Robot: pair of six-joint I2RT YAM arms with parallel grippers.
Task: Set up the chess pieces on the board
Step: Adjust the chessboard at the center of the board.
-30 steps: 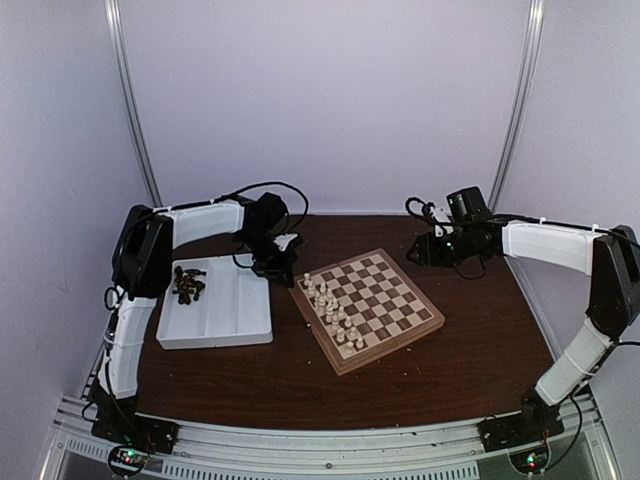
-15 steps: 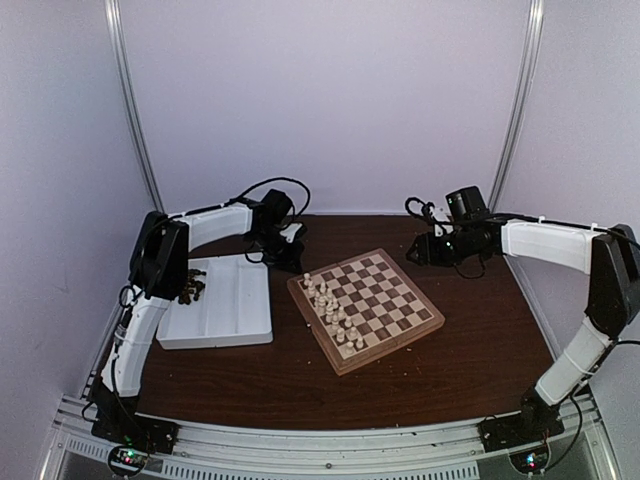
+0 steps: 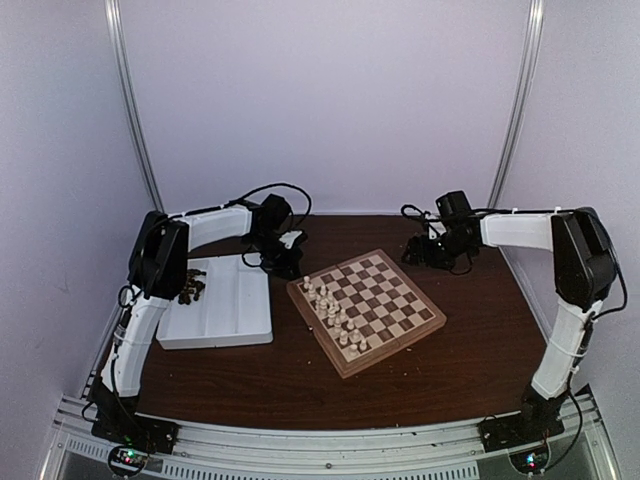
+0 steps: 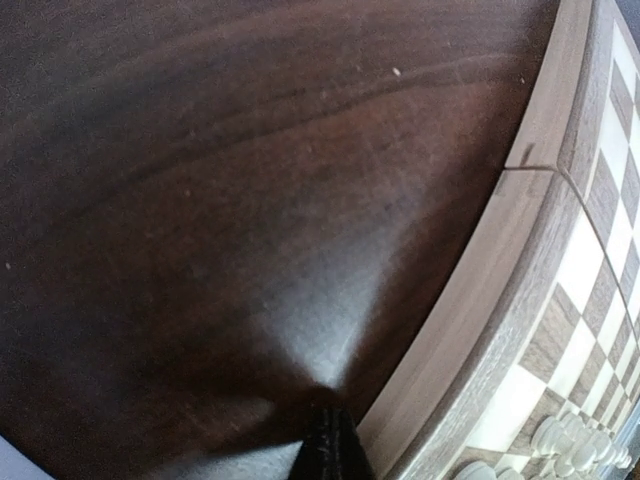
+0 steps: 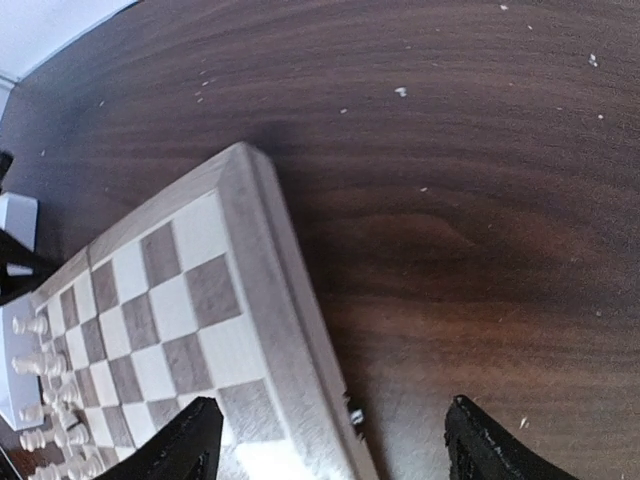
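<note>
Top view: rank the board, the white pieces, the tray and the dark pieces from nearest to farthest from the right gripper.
From the right gripper:
1. board: its far corner lies right by the fingers.
2. white pieces: lined along the board's left side.
3. tray: on the table, left of the board.
4. dark pieces: piled at the tray's far left end.

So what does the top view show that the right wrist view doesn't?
Only the top view: the dark pieces piled at the left end of the tray, and the left arm and right arm whole.
Only the right wrist view: the right gripper open, one of its fingers over the board and the other over the table, plus pale specks on the wood.
Both: the board, the cream pieces along one side of it, and the table.
</note>
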